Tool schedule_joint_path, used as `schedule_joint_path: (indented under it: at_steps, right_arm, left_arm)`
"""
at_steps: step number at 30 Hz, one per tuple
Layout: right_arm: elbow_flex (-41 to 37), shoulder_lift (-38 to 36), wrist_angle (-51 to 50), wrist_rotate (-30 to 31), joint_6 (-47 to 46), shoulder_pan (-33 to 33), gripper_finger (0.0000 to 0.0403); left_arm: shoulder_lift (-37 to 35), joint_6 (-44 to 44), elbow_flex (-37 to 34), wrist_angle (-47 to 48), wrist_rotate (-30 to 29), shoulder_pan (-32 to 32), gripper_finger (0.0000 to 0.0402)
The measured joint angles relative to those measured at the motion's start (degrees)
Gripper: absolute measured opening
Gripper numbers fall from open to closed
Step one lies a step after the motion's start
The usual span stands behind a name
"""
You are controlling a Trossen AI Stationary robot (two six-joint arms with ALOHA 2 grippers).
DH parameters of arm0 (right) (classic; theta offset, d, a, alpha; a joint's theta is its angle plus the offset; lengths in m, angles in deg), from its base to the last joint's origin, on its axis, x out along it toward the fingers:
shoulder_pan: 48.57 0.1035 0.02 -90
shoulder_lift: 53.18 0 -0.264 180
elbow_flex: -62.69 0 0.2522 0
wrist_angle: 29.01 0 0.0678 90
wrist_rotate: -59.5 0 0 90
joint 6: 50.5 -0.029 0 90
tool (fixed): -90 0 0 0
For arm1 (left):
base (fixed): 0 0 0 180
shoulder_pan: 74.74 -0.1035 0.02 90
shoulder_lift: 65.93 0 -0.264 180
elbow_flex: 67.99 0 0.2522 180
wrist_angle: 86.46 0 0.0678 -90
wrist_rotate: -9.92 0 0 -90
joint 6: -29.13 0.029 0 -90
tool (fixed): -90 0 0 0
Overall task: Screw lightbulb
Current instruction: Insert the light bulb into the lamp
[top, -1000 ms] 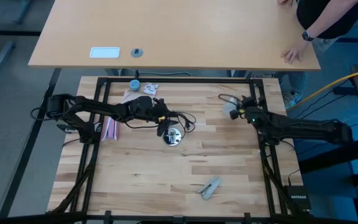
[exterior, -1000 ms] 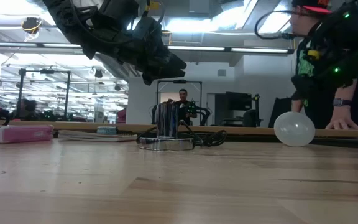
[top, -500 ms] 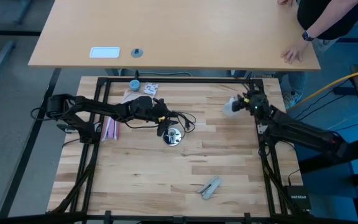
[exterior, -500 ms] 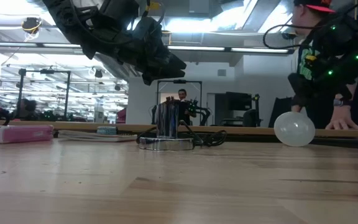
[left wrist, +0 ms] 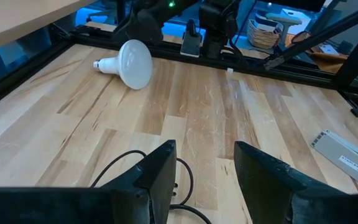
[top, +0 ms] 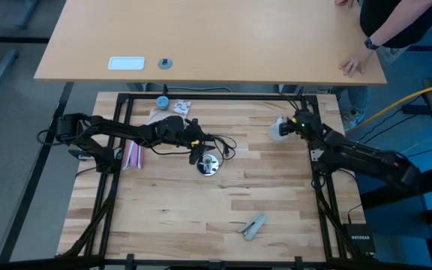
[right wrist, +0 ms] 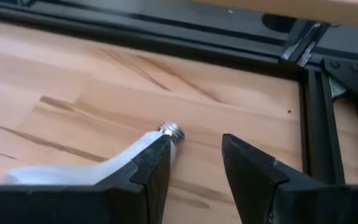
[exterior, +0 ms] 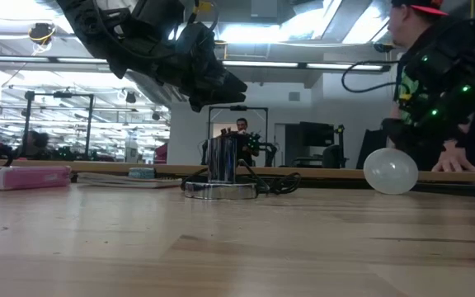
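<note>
The frosted-white lightbulb lies on its side on the wooden table near the far right corner. Its globe and its grey screw neck both rest on the wood. My right gripper is open just beside the neck, with bare wood between its fingers and the bulb along the outer side of one finger. My left gripper hangs open and empty above the shiny silver disc with the black cord, left of the table's middle. My right gripper has one finger close against the lightbulb's taper just behind the screw neck. The finger itself hides that spot, so I cannot tell whether it touches. The bulb lies flat on the table.
A pink flat object, a blue cap and white wrapping sit at the far left. A grey metal piece lies near the front. Black frame rails border the table. A person's hand rests on the far desk.
My right arm has swung its gripper toward the table's far edge and a little down, rolling as it went, to the neck end of the lightbulb. The bulb has stayed where it lay.
</note>
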Motion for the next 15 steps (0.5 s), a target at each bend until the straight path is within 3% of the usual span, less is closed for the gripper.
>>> schedule_joint_path:
  at_steps: [7, 15]
  right_arm:
    - [0.0, 5.2, 3.4, -1.2, -0.1, 0.0, 0.0150]
    - [0.0, 10.4, 3.4, -8.3, -0.2, 0.1, 0.0150]
  left_arm:
    - [0.0, 0.0, 0.0, 0.0, 0.0, 0.0, 0.0155]
    - [0.0, 0.0, 0.0, 0.0, 0.0, 0.0, 0.0155]
